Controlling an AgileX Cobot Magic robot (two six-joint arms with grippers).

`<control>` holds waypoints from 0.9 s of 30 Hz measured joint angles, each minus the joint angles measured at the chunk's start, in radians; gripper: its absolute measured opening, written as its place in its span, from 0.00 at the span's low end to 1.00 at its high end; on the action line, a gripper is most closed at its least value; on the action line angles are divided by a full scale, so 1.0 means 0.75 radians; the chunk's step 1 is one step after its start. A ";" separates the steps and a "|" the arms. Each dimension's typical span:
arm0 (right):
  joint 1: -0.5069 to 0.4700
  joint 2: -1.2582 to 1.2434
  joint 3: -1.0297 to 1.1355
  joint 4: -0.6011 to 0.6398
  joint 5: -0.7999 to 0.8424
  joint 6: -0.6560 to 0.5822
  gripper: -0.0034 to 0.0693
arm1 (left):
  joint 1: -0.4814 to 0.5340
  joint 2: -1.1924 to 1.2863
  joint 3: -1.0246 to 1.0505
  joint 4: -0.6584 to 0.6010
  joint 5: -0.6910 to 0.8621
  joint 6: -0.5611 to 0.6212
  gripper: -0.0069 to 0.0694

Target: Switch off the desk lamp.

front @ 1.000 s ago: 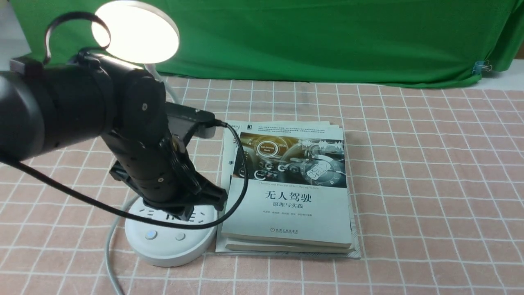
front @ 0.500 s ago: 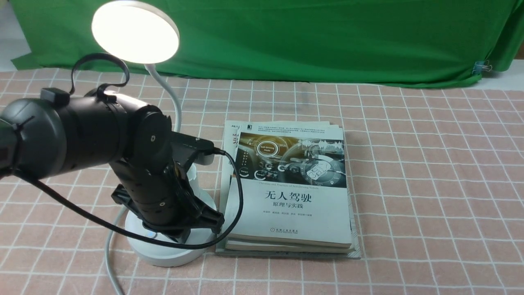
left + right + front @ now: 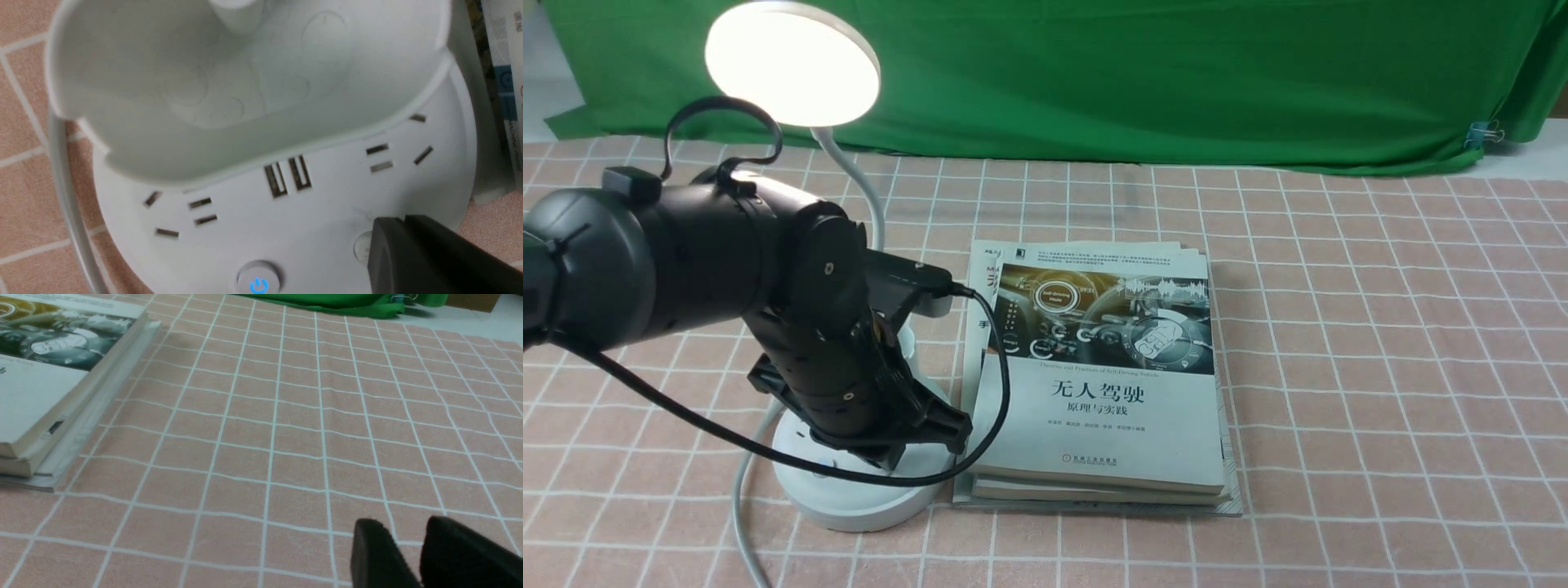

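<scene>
Lamp (image 3: 792, 65) still lit, on the table left of the books (image 3: 1094, 408); switch-off left to do. Left gripper (image 3: 388, 220) over its base, fingers together, nothing clamped.

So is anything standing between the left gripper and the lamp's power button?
Nothing visible stands between them: in the left wrist view, the left gripper and the blue-lit power button have only bare white lamp base between them.

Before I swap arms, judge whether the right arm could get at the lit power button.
Probably not: the left arm leans over the lamp base, and the book stack lies beside it, on the right arm's side.
</scene>
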State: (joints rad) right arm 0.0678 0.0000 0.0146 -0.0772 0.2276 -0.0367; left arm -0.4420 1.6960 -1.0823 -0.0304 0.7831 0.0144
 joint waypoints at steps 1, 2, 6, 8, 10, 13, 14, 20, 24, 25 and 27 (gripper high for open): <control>0.000 0.000 0.000 0.000 0.000 0.000 0.38 | 0.000 0.002 0.000 0.000 -0.003 0.000 0.10; 0.000 0.000 0.000 0.000 0.000 0.000 0.38 | 0.000 0.003 0.000 0.000 -0.003 0.000 0.10; 0.000 0.000 0.000 0.000 0.000 0.000 0.38 | 0.000 0.046 -0.003 0.004 0.009 0.000 0.10; 0.000 0.000 0.000 0.000 0.000 0.000 0.38 | 0.000 0.054 -0.011 0.003 0.019 0.000 0.10; 0.000 0.000 0.000 0.000 0.000 0.000 0.38 | 0.000 0.056 -0.013 0.003 0.020 0.000 0.10; 0.000 0.000 0.000 0.000 0.000 0.000 0.38 | 0.000 0.050 -0.014 0.003 0.023 0.000 0.10; 0.000 0.000 0.000 0.000 0.000 0.000 0.38 | 0.000 0.038 -0.012 0.003 0.023 0.000 0.10; 0.000 0.000 0.000 0.000 0.000 0.000 0.38 | 0.000 -0.161 -0.005 -0.029 0.052 0.000 0.10; 0.000 0.000 0.000 0.000 0.000 0.000 0.38 | 0.000 -0.344 0.078 -0.053 0.013 0.000 0.10; 0.000 0.000 0.000 0.000 0.000 0.000 0.38 | 0.000 -0.425 0.143 -0.065 -0.032 0.000 0.10; 0.000 0.000 0.000 0.000 0.000 0.000 0.38 | 0.000 -0.540 0.247 -0.080 -0.111 0.000 0.10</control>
State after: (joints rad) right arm 0.0678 0.0000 0.0146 -0.0772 0.2276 -0.0367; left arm -0.4420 1.2908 -0.8973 -0.0907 0.7002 0.0144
